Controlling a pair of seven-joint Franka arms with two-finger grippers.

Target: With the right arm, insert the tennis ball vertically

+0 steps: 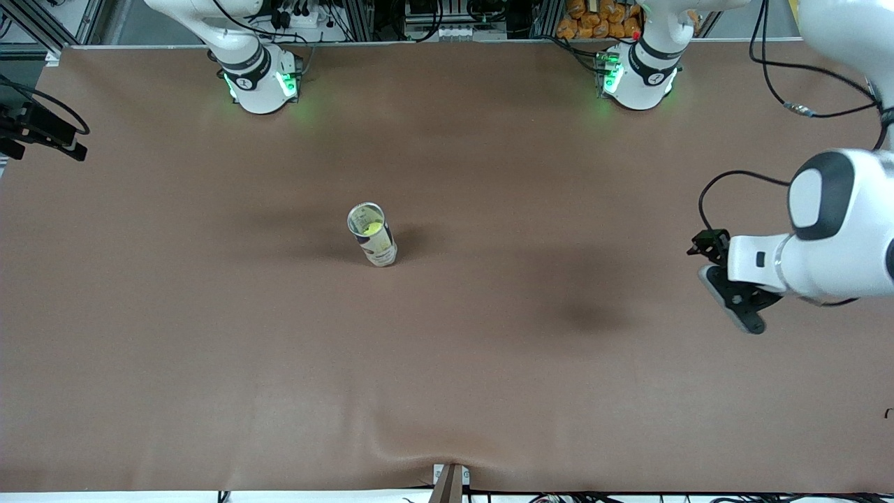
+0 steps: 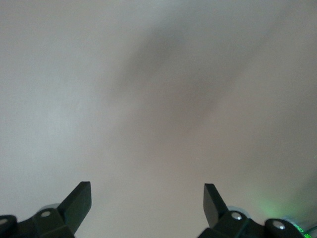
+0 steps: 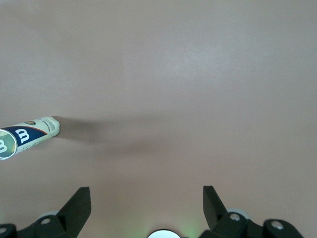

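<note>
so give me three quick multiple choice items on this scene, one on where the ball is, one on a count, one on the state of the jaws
1. Where is the tennis ball?
A. inside the upright can
B. on the bare table beside the can
C. held by the right gripper

2. How many cans stand on the table?
A. three
B. two
C. one

3. How do the left gripper's jaws stand?
A. shut on the ball
B. open and empty
C. shut on the can

Answers:
1 A: the yellow-green tennis ball shows through the open top of the can, which stands near the middle of the table.
2 C: only that one can shows in the front view.
3 B: the left gripper shows its jaws apart with only table between them; it hangs over the left arm's end of the table. The right gripper is open and empty too.
</note>
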